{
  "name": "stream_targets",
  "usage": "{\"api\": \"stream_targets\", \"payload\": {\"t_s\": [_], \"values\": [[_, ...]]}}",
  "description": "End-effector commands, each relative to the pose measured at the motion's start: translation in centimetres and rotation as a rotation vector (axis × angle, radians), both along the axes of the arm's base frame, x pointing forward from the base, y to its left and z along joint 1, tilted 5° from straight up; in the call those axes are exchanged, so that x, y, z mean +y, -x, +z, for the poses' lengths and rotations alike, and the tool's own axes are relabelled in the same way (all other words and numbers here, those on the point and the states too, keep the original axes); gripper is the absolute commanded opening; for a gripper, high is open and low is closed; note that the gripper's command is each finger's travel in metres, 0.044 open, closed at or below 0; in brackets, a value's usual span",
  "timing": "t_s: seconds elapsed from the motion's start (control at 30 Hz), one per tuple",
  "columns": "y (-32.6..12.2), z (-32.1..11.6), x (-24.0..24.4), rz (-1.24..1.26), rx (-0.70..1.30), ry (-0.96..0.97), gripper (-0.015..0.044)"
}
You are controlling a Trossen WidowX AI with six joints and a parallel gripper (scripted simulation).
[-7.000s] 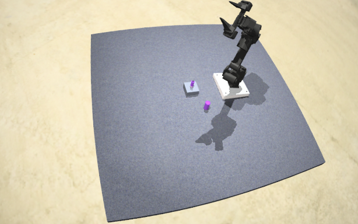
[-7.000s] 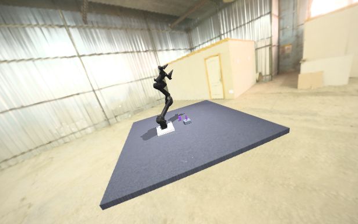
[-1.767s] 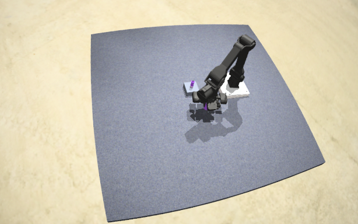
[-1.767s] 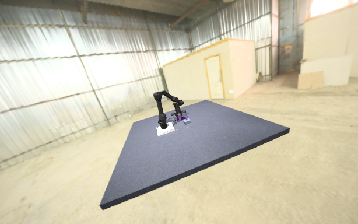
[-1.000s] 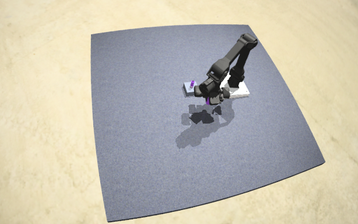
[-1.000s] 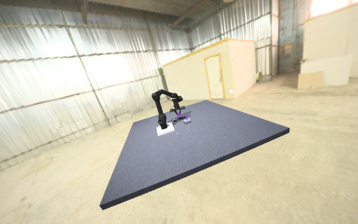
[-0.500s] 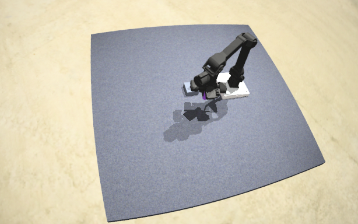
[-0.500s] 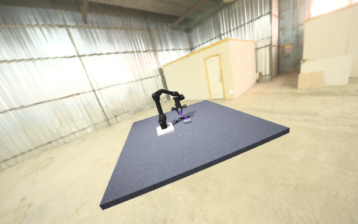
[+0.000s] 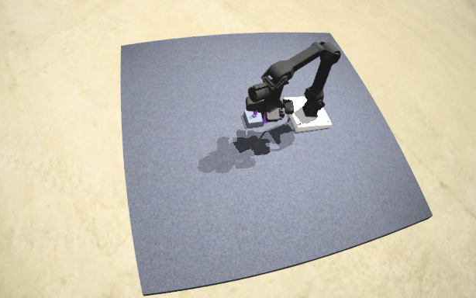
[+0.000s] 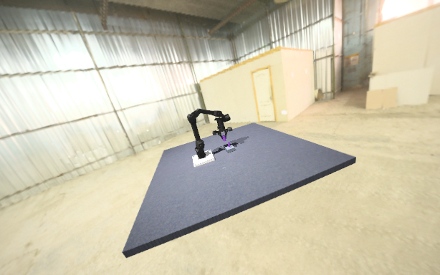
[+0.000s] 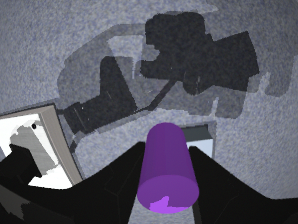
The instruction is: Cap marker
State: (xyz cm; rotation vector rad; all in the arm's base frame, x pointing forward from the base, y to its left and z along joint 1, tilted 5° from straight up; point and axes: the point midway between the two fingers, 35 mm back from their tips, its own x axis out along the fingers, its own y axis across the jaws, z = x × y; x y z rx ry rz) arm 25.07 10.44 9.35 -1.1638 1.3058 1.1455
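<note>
While the arm bends over the block, the scene reads like this, largest thing first.

Worktop: a large grey slab [image 9: 214,217] on a sandy floor, marked by the arm's dark shadows.

Arm: black and jointed [image 9: 303,62], rising from a white base plate [image 9: 315,122] near the worktop's far right corner in the top view, then folding down toward the holder block.

Gripper: it [image 10: 224,136] points downward, raised above the holder block in the exterior view; its jaws pinch the cap between them.

Holder block: a small pale grey block [image 9: 253,121] just beside the base plate, on the side toward the left edge; partly hidden under the gripper.

Cap: purple and cylindrical [image 11: 166,165], between the dark fingers, its closed end toward the wrist camera.

Marker: a short purple stub [image 10: 229,145] standing upright in the block, lower than the cap and off to one side of it, with a gap between them in the exterior view.
</note>
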Motion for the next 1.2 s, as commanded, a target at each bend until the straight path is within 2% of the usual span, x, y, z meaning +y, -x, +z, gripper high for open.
{"api": "stream_targets", "payload": {"t_s": [0.0, 0.67, 1.17], "values": [[-0.6, 0.5, -1.1, 0.002, -0.003, 0.005, 0.0], [-2.6, 2.6, -6.7, 0.004, -0.001, 0.012, 0.0], [-2.6, 1.5, -6.9, 0.004, -0.001, 0.013, 0.0]]}}
